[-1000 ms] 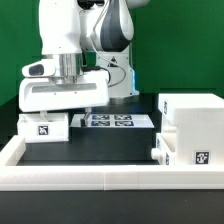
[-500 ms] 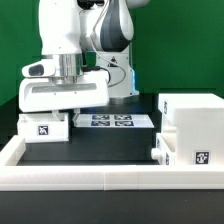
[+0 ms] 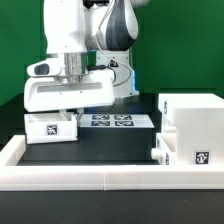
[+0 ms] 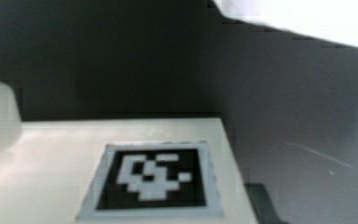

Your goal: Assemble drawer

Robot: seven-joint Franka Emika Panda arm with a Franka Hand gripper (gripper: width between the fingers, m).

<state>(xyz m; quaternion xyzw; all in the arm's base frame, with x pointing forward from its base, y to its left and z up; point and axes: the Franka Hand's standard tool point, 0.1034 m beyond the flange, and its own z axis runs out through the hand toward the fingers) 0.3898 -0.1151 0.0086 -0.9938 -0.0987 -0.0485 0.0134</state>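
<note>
A small white open-top drawer box (image 3: 52, 129) with a square tag sits at the exterior view's left, on the black table. My gripper (image 3: 68, 112) is directly over it, with its fingers visible below the white hand. The wrist view shows the box's tag (image 4: 155, 176) very close, with a dark finger (image 4: 265, 205) at its edge. The gripper (image 4: 179, 218) seems shut on this box. The tall white housing (image 3: 190, 115) stands at the exterior view's right, with a second tagged box (image 3: 192, 152) low in front of it.
The marker board (image 3: 112, 121) lies flat behind the middle of the table. A low white border rail (image 3: 100, 178) runs along the front and up the left side (image 3: 10, 150). The black table (image 3: 100, 148) lies between the box and the housing.
The gripper and the small drawer box have moved together a little toward the exterior view's right. The housing and the marker board have not moved.
</note>
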